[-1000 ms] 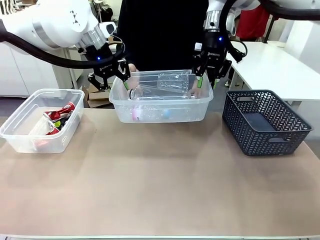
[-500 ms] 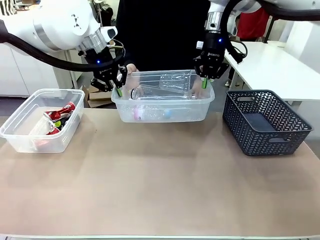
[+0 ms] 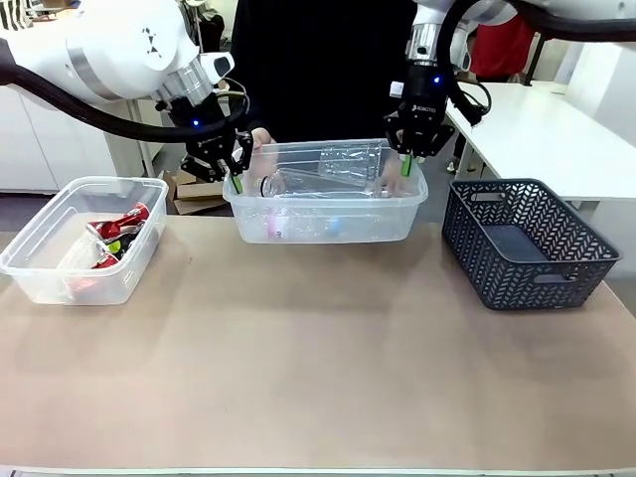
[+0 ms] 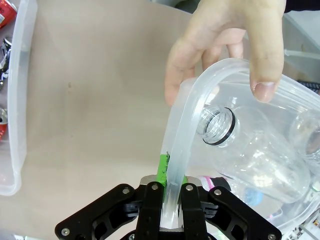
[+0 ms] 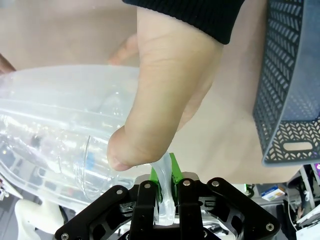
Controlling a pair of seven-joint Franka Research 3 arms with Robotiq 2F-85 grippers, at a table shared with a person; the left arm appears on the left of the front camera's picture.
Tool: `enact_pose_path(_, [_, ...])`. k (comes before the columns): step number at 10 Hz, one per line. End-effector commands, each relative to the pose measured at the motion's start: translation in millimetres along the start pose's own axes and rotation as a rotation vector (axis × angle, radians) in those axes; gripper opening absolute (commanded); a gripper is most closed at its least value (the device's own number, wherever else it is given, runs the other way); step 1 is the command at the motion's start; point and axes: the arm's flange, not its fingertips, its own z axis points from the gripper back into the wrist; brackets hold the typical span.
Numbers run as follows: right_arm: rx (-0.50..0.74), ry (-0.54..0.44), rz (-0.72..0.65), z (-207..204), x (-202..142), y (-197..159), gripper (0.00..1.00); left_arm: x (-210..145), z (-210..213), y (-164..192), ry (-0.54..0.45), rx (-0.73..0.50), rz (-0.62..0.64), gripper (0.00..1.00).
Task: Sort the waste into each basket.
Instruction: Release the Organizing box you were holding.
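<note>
I see the clear rectangular plastic tub with rounded corners and a flared rim (image 3: 325, 204) in the upper middle of the front frame, at the far side of the brown table (image 3: 318, 378). Several clear plastic bottles (image 3: 328, 169) lie inside it, some with pink or blue labels low in the tub. My left gripper (image 3: 236, 177) sits at the tub's left end, its 2 green-padded fingers pressed together on the flared rim. In the left wrist view that gripper (image 4: 169, 197) pinches the curved rim at the lower middle, and an open-mouthed clear bottle (image 4: 252, 152) lies just right of it inside the tub. A person's hand (image 4: 225, 42) grips the same rim at the top of that frame, thumb over the edge.

My right gripper (image 3: 407, 164) is at the tub's right end in the front view, also clamped on the rim. In the right wrist view it (image 5: 163, 192) nips the rim at the bottom middle, with the person's other hand (image 5: 165, 95) touching the rim just above the fingers.

A 2nd clear tub (image 3: 84, 238) stands at the left of the front frame, holding small red metal cans (image 3: 119, 234). A dark grey lattice-walled basket (image 3: 527, 243) stands at the right.
</note>
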Motion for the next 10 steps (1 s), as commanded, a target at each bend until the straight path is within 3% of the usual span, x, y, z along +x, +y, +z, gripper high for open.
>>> enact_pose_path(1, [0.007,0.013,0.016,0.5,-3.4,5.1,0.0,-0.7,2.8,-2.0,-0.002,-0.015,0.009,0.0])
enact_pose_path(5, [0.007,0.013,0.016,0.5,-3.4,5.1,0.0,-0.7,2.8,-2.0,-0.002,-0.015,0.009,0.0])
enact_pose_path(6, [-0.001,0.002,0.0,-0.4,-0.3,0.2,0.62,-0.3,-0.3,0.1,0.003,0.001,0.0,0.47])
enact_pose_path(7, [-0.017,-0.059,-0.021,13.8,-16.3,-4.5,0.62,-6.2,9.7,-2.9,-0.011,0.037,-0.003,0.65])
enact_pose_path(8, [-0.007,-0.092,-0.012,30.3,-33.9,-13.6,1.0,-13.8,26.7,-6.5,-0.031,0.032,-0.022,1.0])
enact_pose_path(9, [0.006,-0.118,-0.022,41.0,-47.4,-21.4,0.65,-21.7,40.4,-7.7,-0.053,0.03,-0.027,1.0])
enact_pose_path(10, [0.002,-0.152,-0.034,47.4,-56.9,-26.4,1.0,-28.5,49.3,-7.6,-0.075,0.023,-0.035,1.0])
